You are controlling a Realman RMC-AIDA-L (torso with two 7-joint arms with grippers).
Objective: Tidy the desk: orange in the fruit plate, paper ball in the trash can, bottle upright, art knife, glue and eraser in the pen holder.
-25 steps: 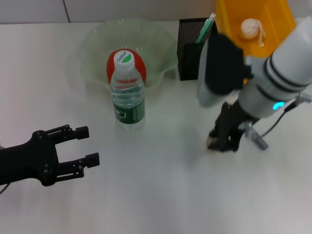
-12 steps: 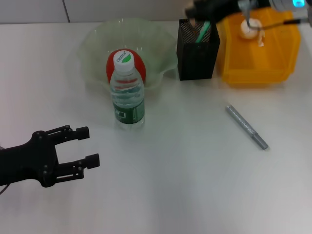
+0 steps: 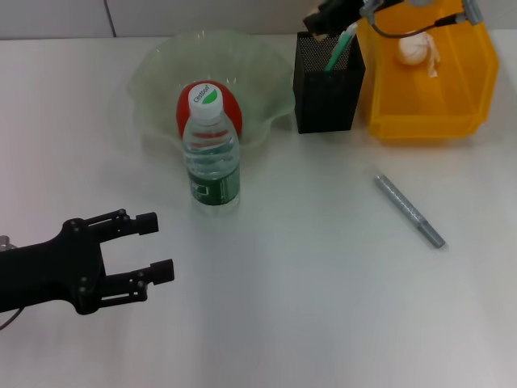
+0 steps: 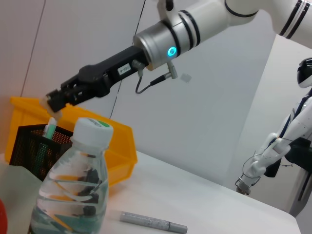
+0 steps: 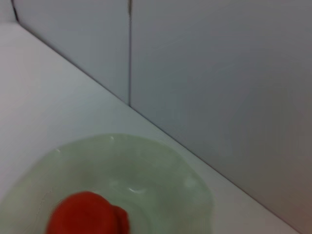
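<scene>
My right gripper [image 3: 317,19] hangs just above the black mesh pen holder [image 3: 326,83], shut on a small pale eraser [image 4: 50,103]. A green glue stick [image 3: 340,47] stands in the holder. The grey art knife [image 3: 409,210] lies on the table at the front right. The bottle [image 3: 212,153] stands upright in front of the fruit plate [image 3: 161,65], which holds the red-orange fruit [image 3: 229,106]. The paper ball [image 3: 415,48] lies in the yellow trash bin [image 3: 428,113]. My left gripper [image 3: 157,245] is open and empty at the front left.
The right wrist view shows the plate [image 5: 146,165] and fruit [image 5: 87,214] below it. The left wrist view shows the bottle [image 4: 73,190] close by, and the holder [image 4: 29,146], the bin [image 4: 119,146] and the knife [image 4: 153,223] behind it.
My right arm rose from the table beside the knife with the eraser and now holds it over the pen holder. My left gripper shifted slightly right and nearer.
</scene>
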